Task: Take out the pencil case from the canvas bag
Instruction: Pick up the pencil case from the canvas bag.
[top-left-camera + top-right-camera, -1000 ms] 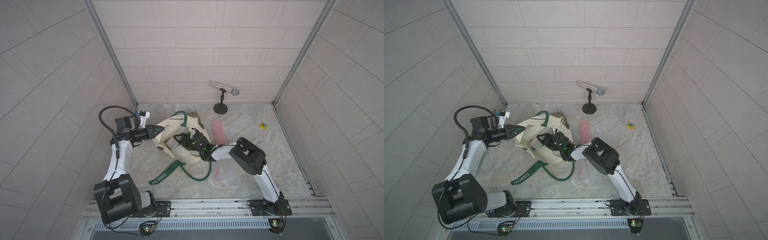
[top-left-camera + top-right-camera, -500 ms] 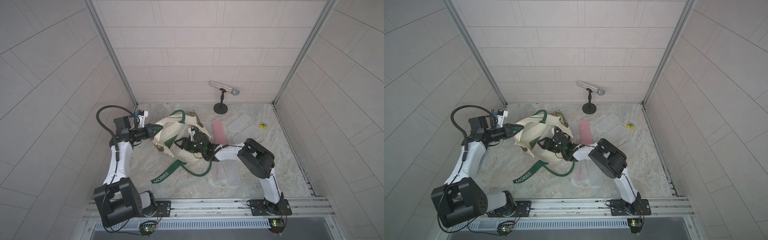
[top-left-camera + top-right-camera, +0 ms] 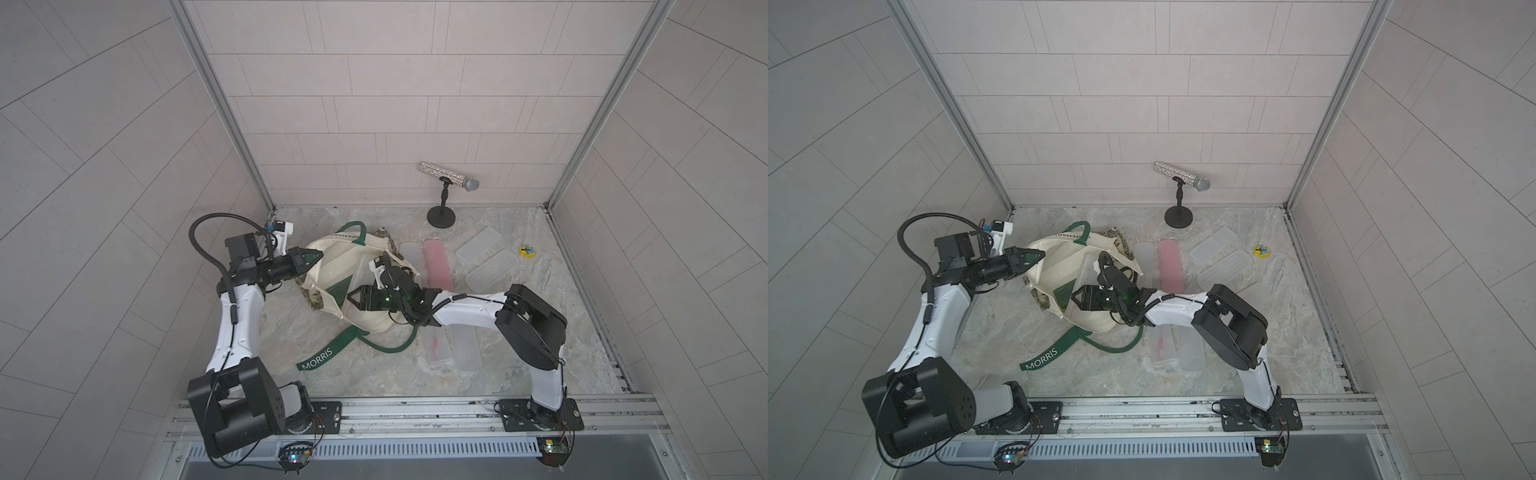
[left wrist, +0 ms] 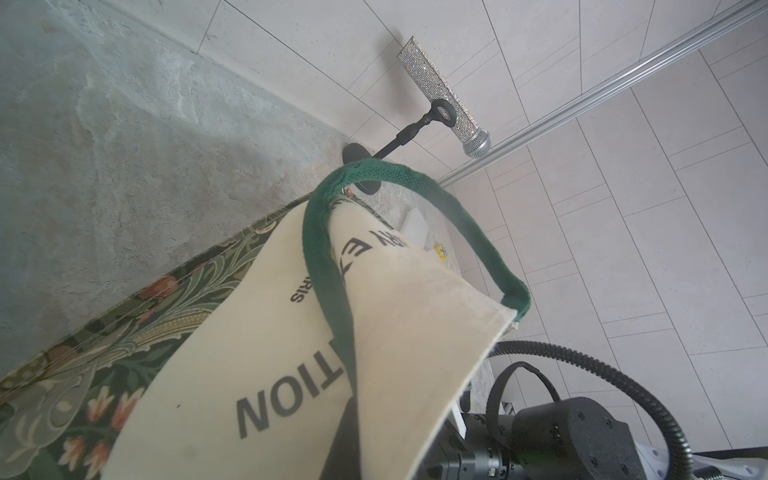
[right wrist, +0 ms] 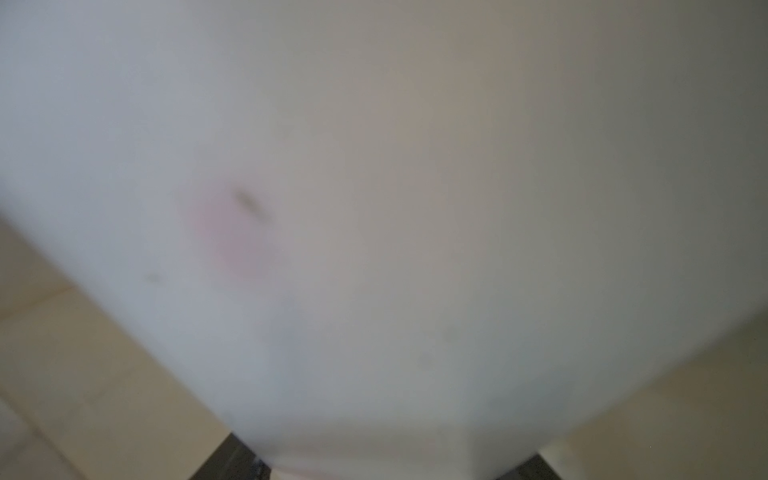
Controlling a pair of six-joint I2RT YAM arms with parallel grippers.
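The cream canvas bag (image 3: 332, 270) (image 3: 1059, 270) lies on its side on the stone table with its mouth held open. My left gripper (image 3: 313, 264) (image 3: 1038, 264) is shut on the bag's rim by the green handle (image 4: 324, 249); canvas (image 4: 270, 332) hides its jaws in the left wrist view. A frosted, pink-tinged pencil case (image 3: 360, 276) (image 3: 1082, 270) stands in the bag's mouth. My right gripper (image 3: 353, 298) (image 3: 1077, 298) reaches into the mouth and is shut on it. In the right wrist view the case (image 5: 374, 208) fills the picture, between the gripper (image 5: 380, 463) fingers.
A glitter microphone (image 3: 449, 176) on a black stand is at the back. A pink case (image 3: 436, 266) and several frosted cases (image 3: 478, 245) lie right of the bag, two more (image 3: 467, 349) under my right forearm. A yellow trinket (image 3: 527, 250) lies far right. The MORRIS strap (image 3: 328, 353) trails forward.
My right gripper has moved toward the front inside the bag's mouth while its elbow swung right. The left gripper has drawn the rim slightly left.
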